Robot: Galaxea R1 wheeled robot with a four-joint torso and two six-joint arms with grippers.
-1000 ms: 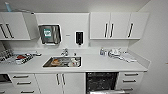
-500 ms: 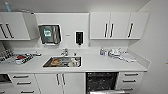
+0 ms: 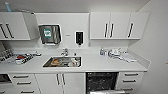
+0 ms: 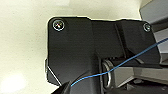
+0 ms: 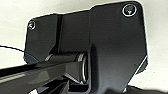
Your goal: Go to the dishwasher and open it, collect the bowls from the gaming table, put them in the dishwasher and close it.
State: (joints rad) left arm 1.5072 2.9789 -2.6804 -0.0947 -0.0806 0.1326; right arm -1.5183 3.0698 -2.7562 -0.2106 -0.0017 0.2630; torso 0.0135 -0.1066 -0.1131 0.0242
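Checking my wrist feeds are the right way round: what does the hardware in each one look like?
Left wrist view: a black plate with shiny round fittings at its corners, a silver ring at the joint, and a thin blue cable across it. Right wrist view: a similar black plate and a jointed dark bar.

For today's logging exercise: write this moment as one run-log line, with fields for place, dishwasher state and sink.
place: kitchenette counter | dishwasher: open, dark interior showing, door down | sink: holds items | grippers: cannot tell

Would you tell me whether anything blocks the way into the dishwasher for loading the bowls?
Nothing visible does. The dishwasher under the counter stands open, its dark racked inside exposed and its door folded down at the picture's lower edge.
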